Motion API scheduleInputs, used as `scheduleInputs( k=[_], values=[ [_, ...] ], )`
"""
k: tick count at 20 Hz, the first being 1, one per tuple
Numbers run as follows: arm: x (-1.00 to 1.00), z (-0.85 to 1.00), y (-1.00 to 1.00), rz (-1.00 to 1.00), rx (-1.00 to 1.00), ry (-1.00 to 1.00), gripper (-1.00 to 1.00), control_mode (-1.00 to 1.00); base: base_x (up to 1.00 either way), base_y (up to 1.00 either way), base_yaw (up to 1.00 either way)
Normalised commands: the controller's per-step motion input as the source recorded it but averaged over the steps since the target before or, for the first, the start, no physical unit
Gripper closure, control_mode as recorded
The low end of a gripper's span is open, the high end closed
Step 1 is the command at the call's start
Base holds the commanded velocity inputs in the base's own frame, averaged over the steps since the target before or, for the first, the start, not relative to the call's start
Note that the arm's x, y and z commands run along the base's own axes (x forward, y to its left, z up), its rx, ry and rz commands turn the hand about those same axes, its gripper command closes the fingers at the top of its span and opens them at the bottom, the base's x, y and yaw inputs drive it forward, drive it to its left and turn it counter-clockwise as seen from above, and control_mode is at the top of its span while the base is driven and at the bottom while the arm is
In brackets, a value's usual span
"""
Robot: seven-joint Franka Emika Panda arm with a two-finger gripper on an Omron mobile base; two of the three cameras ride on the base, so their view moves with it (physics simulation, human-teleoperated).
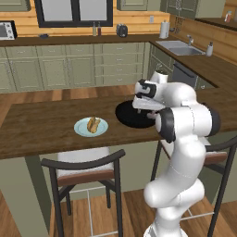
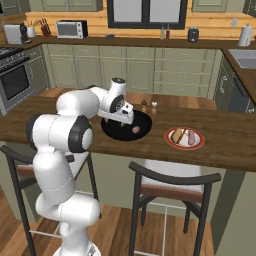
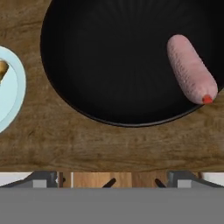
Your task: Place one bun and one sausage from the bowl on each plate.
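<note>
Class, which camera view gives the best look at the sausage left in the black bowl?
The hand view: the sausage lies large and unobstructed inside the black bowl. The right base view shows it as a small pink spot; in the left base view only part of it shows beside the arm.

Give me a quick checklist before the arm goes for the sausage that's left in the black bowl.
1. Claw open: ok, tips stand wide apart.
2. Claw empty: ok, nothing between the tips.
3. Sausage in the bowl: ok, lying free near the rim.
4. Claw lined up over the sausage: not ok, it lies off to one side in the hand view.
5. Pale blue plate has room: ok, only a bun on it.
6. Red-rimmed plate finished: ok, bun and sausage there.
</note>
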Motion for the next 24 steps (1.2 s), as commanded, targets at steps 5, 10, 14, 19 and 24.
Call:
scheduleInputs(
  k=[5, 10, 14, 19, 24],
  values=[
    [0.02, -0.12, -0.50, 0.00, -0.01, 0.02, -1.00, -1.00, 0.00, 0.00, 0.00],
    [0.19, -0.17, -0.21, 0.01, -0.08, -0.01, -1.00, -1.00, 0.00, 0.00, 0.00],
    [0.02, -0.35, -0.02, 0.15, -0.14, -0.15, -1.00, -1.00, 0.00, 0.00, 0.00],
    [0.06, -0.07, -0.05, 0.08, -0.12, -0.06, -1.00, -1.00, 0.00, 0.00, 0.00],
    [0.39, 0.00, -0.12, 0.05, -0.10, 0.00, -1.00, -1.00, 0.00, 0.00, 0.00]
  ],
)
